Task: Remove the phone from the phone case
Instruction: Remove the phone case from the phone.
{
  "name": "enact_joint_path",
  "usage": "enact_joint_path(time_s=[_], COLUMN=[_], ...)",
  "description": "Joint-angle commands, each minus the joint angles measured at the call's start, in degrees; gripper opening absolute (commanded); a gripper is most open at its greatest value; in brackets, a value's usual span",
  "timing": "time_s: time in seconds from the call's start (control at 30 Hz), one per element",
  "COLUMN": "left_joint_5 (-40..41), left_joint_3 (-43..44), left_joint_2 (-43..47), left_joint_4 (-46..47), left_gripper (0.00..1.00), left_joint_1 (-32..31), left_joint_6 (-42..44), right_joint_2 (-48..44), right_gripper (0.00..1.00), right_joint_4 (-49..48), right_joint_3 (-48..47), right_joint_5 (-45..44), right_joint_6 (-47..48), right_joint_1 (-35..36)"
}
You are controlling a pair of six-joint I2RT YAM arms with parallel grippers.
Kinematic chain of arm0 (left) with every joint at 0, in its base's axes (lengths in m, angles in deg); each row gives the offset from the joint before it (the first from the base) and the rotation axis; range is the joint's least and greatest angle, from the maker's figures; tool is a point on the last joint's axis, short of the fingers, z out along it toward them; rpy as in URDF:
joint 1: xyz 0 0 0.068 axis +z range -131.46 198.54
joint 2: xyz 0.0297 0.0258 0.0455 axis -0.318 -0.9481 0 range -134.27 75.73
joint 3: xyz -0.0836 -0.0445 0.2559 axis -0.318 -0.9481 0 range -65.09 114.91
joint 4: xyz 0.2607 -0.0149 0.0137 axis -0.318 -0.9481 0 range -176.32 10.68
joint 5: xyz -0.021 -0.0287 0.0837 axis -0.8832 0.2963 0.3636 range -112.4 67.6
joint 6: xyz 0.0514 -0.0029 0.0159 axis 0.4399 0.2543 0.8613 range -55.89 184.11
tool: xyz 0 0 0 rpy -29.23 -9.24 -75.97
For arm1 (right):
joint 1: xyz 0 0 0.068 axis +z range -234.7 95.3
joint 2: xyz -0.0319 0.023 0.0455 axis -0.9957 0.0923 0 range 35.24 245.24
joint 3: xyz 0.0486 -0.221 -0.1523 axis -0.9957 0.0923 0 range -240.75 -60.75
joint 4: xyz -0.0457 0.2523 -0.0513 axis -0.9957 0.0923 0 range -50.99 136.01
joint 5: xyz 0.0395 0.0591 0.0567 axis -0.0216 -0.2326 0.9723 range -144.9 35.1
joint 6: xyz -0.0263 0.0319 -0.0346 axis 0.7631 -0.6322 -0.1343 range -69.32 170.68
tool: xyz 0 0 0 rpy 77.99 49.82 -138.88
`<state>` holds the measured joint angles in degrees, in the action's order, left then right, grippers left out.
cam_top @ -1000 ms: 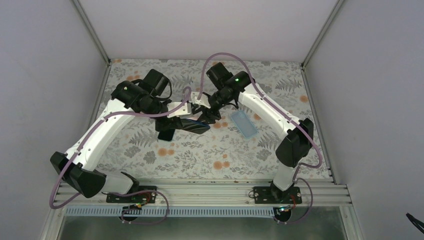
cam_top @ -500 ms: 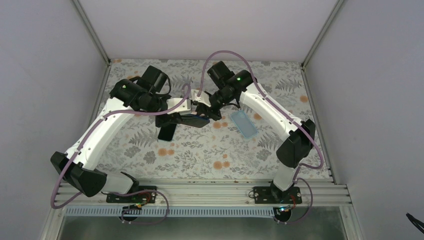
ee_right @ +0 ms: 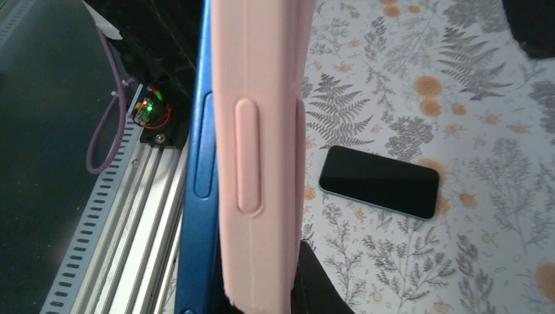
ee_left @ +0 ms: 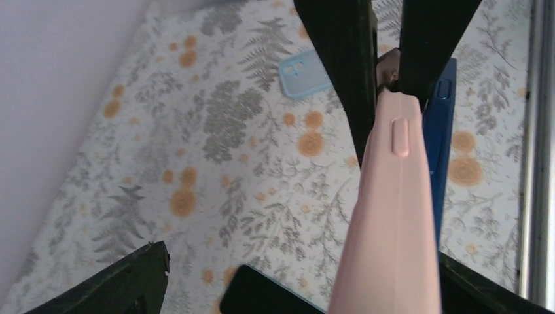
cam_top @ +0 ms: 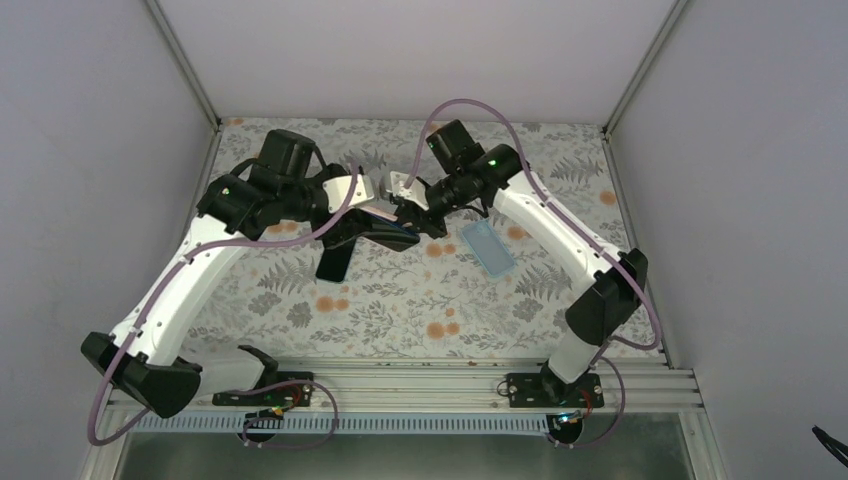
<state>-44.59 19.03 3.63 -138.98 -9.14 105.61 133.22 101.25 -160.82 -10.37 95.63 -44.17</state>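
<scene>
Two grippers aloft over table (ee_left: 163,131): right gripper (ee_left: 386,62) clenched on one end of pink case (ee_left: 393,216) only, blue phone (ee_left: 440,131) outside its fingers; left gripper (ee_left: 302,256) spread wide, case touching one finger. Case likely soft, stretchy; phone stiff, slick, breakable. Best hold: phone's bare edge.

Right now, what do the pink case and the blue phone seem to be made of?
The pink case looks like soft matte silicone: moulded button bumps, ragged edge. The blue phone is smooth with slight sheen, probably metal or hard plastic; cannot tell which.
</scene>
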Motion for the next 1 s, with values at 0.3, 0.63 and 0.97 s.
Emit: enact_joint_path(time_s=[0.3,0.63,0.97], left_joint_5=[6.2,7.7,22.0], left_joint_3=[-3.1,-8.4,-20.6], left_joint_2=[11.3,11.1,4.6], left_joint_4=[17.4,25.9,54.3], left_gripper=[1.00,1.00,0.78], left_joint_1=[2.3,0.9,-7.1], left_joint_6=[-4.8,-2.8,-3.6], right_joint_2=[-7.2,1.7,8.0], right_gripper=[0.04,0.03,0.03], right_joint_4=[-19.5,-30.5,-35.7], right_joint_3=[8.0,-4.3,-11.8], right_joint_5=[-2.4,-18.1,-28.4], right_joint_6=[-17.5,-34.8,-49.7], right_joint_1=[-5.6,-8.3,-8.4])
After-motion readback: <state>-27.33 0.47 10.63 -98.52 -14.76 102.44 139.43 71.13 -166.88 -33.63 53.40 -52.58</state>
